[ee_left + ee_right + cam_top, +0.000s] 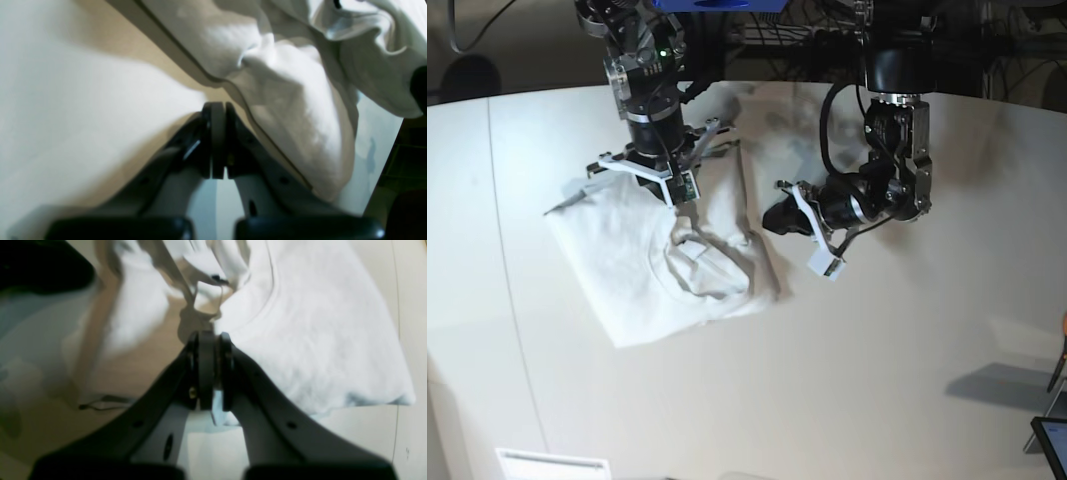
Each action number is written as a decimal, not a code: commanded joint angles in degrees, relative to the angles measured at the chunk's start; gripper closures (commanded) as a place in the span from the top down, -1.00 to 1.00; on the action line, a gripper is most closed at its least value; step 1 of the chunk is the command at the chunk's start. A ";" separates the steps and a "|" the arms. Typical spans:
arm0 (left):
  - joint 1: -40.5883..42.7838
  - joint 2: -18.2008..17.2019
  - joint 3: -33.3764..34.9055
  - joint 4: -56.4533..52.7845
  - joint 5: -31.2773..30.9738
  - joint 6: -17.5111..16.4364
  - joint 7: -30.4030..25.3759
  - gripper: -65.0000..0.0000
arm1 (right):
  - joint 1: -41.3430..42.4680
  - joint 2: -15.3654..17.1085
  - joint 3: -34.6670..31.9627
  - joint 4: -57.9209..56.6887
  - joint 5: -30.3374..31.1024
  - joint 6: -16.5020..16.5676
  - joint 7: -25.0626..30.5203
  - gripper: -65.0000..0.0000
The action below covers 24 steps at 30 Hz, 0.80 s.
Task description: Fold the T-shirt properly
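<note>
The white T-shirt lies crumpled on the table, left of centre. Its folds cover the upper right of the left wrist view, and its collar seam and body fill the right wrist view. My right gripper points down onto the shirt's middle. Its fingers are shut at the collar edge, with a sliver of white cloth showing between them. My left gripper reaches in sideways at the shirt's right edge. Its fingers are pressed together with the hem just past the tips, and no cloth shows between them.
The off-white table stretches right and toward the front. A dark screen corner and a thin red-black object sit at the right edge. A white label lies at the front left. Cables hang behind the arms.
</note>
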 commanded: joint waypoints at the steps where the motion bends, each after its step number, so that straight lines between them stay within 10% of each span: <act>1: -0.88 -0.09 -0.06 0.62 -0.27 -0.08 0.18 -1.00 | 1.00 -0.36 -0.68 1.14 -0.60 -0.27 0.66 -0.99; 24: -1.05 0.79 -0.06 -3.69 -0.18 -0.08 -1.22 -1.00 | 4.43 -8.62 -13.87 2.81 -14.93 2.63 -6.11 -0.99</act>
